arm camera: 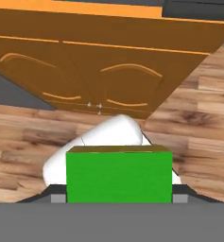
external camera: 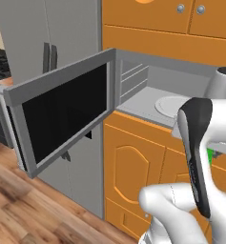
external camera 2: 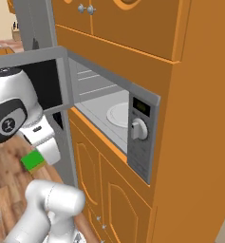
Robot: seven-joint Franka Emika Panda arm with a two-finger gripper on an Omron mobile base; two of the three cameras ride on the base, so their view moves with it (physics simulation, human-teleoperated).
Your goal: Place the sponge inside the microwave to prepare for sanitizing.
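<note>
While the jaws pinch the sponge [arm camera: 118, 174], the microwave [external camera 2: 133, 118] door [external camera: 62, 112] stands open above orange cabinets [external camera: 133, 171].

Sponge [arm camera: 118, 176]: bright green block, level, up off the wood floor, outside and below the microwave [external camera 2: 141, 142]. Microwave door swung wide open, white turntable [external camera: 170, 105] bare.

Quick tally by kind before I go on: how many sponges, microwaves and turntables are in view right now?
sponge: 1, held in the end effector
microwave: 1, door open
turntable: 1, bare
Total: 3
</note>
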